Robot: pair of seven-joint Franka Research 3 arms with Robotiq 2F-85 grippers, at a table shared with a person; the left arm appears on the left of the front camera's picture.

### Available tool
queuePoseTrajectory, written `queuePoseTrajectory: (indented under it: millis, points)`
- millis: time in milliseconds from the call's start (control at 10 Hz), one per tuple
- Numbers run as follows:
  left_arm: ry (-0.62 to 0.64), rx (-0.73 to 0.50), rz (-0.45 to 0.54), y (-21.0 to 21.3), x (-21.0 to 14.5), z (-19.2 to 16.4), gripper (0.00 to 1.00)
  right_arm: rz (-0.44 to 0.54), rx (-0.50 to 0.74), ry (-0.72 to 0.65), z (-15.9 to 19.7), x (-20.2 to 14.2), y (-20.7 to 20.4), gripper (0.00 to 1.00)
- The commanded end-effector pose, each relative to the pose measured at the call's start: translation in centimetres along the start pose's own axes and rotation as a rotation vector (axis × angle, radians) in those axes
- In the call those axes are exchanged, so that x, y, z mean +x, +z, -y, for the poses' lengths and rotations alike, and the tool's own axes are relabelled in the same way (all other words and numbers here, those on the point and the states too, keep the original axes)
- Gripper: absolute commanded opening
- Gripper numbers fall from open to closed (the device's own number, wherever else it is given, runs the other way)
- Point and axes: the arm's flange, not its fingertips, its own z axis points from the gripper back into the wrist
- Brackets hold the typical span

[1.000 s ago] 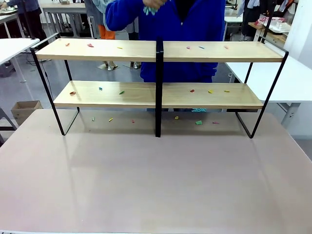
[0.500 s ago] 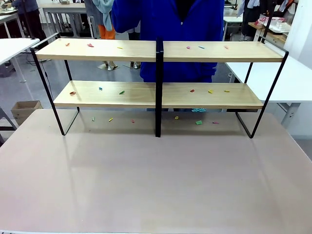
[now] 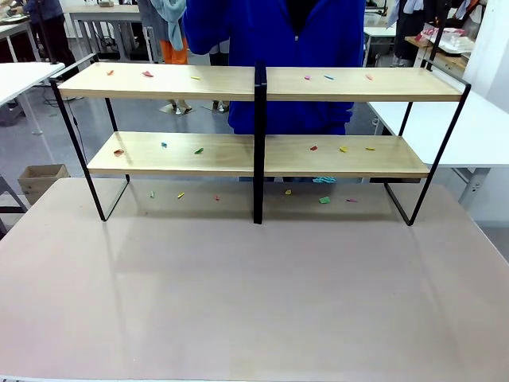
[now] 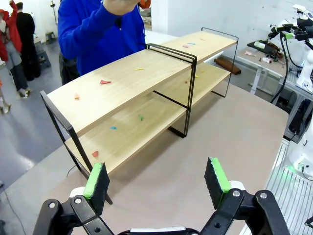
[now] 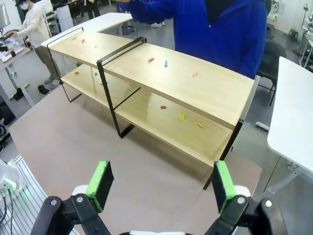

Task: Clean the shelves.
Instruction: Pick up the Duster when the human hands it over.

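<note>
Shelves not yet cleaned, both grippers empty.
The shelves (image 3: 199, 155) are spanning the upper half of the front frame, with coloured scraps (image 3: 148, 74) lying on both boards. Left gripper (image 4: 157, 178) and right gripper (image 5: 160, 183) are hanging wide apart. I'd be sweeping each board end to middle, dodging the centre post (image 3: 259, 143). More scraps are sitting on the grey-brown tabletop (image 3: 254, 294); a person (image 3: 278, 48) is standing behind.
</note>
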Motion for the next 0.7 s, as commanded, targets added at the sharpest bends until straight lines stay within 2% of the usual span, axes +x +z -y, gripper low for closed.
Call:
queuePoseTrajectory:
  millis: [0, 600]
  points:
    - [-0.002, 0.001, 0.007, -0.04, 0.13, 0.06, 1.00, 0.002, 0.000, 0.002, -0.13, 0.08, 0.05, 1.00]
    - [-0.002, 0.001, 0.007, -0.04, 0.13, 0.06, 1.00, 0.002, 0.000, 0.002, -0.13, 0.08, 0.05, 1.00]
